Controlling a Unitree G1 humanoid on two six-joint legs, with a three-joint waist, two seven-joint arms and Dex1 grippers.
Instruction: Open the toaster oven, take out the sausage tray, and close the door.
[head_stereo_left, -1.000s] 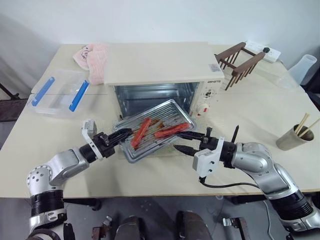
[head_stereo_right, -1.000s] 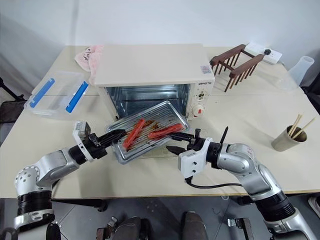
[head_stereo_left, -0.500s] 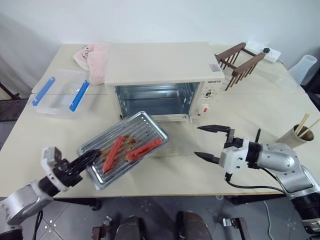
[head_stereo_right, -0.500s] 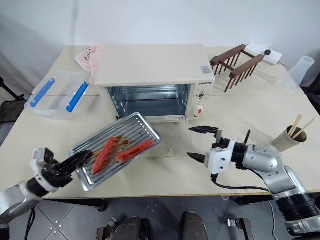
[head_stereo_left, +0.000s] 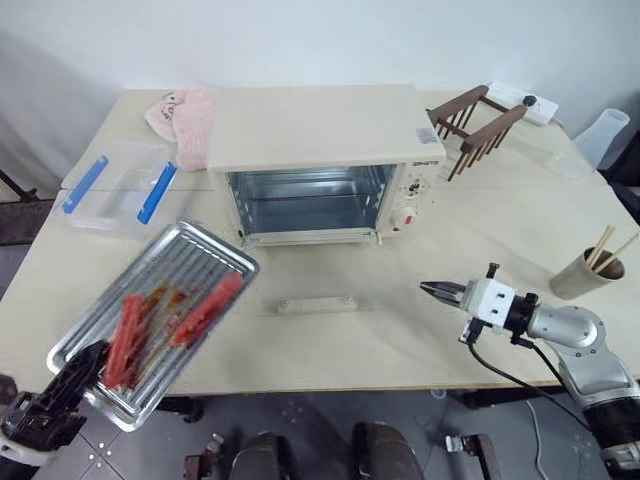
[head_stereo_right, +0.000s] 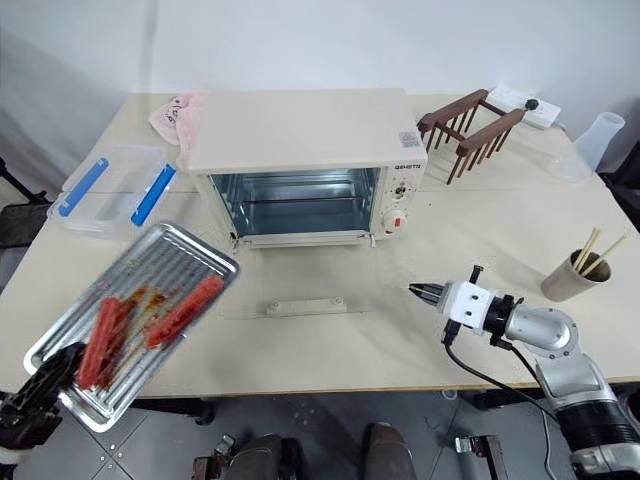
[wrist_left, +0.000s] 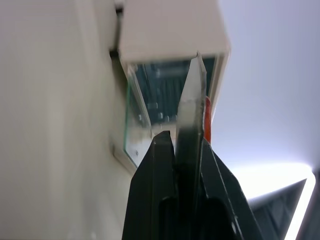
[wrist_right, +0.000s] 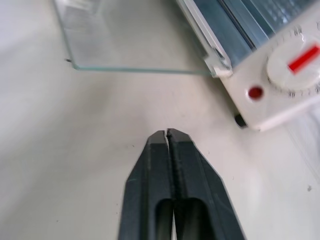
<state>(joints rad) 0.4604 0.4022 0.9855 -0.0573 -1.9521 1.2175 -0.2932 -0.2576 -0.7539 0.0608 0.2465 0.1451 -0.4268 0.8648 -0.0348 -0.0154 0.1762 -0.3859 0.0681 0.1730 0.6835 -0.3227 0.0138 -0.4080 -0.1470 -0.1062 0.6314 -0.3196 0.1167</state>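
The left claw clamps the sausage tray by its rim, off the bench's left corner; thin, greasy metal, sausages may roll. The right claw is clenched, empty.

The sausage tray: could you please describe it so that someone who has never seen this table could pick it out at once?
Start at the cream toaster oven in the middle of the table, its glass door lying open and flat. The sausage tray hangs tilted over the table's near left corner, held at its low end by the left tool. Unlike the clear box with blue clips behind it, it is ribbed silver metal carrying red sausages.
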